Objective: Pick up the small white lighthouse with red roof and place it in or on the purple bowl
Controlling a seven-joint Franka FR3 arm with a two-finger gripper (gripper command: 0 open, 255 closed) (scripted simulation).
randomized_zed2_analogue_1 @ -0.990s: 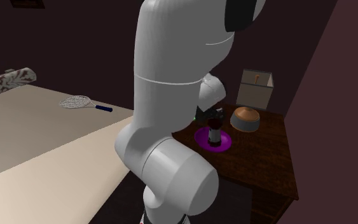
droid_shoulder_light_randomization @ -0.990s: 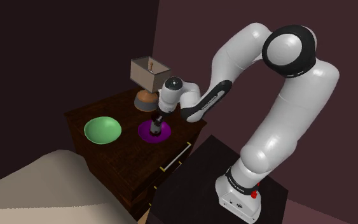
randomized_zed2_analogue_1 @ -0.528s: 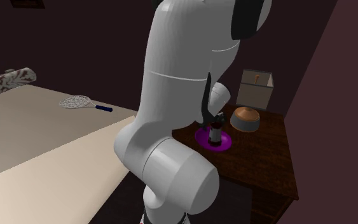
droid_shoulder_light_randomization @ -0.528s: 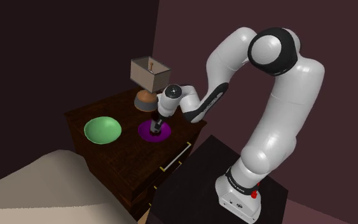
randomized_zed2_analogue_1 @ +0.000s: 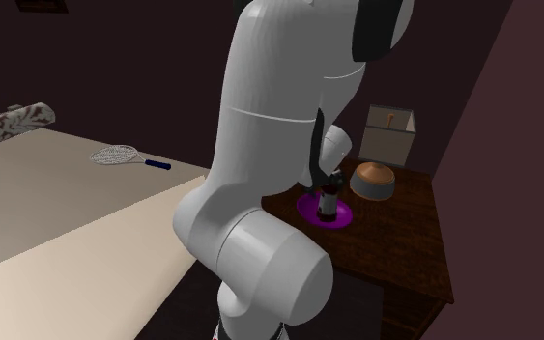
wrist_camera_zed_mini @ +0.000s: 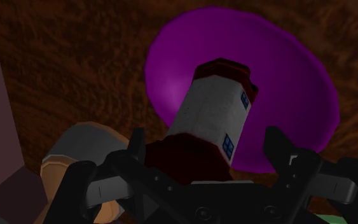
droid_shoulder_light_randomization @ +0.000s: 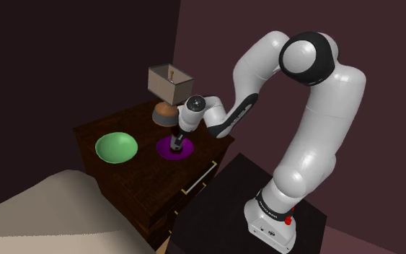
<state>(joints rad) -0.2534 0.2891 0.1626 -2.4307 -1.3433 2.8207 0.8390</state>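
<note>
Grasp not made yet: small white lighthouse with dark red roof (wrist_camera_zed_mini: 212, 111) stands in shallow purple bowl (droid_shoulder_light_randomization: 165, 151) at shoulder view's centre, black two-finger gripper (wrist_camera_zed_mini: 206, 136) spread apart around the roof, still to close.

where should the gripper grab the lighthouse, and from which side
Take the lighthouse by its tall white body just under the roof, coming straight down from above. It stands upright in the purple bowl, whose rim would likely hamper a low sideways approach.
</note>
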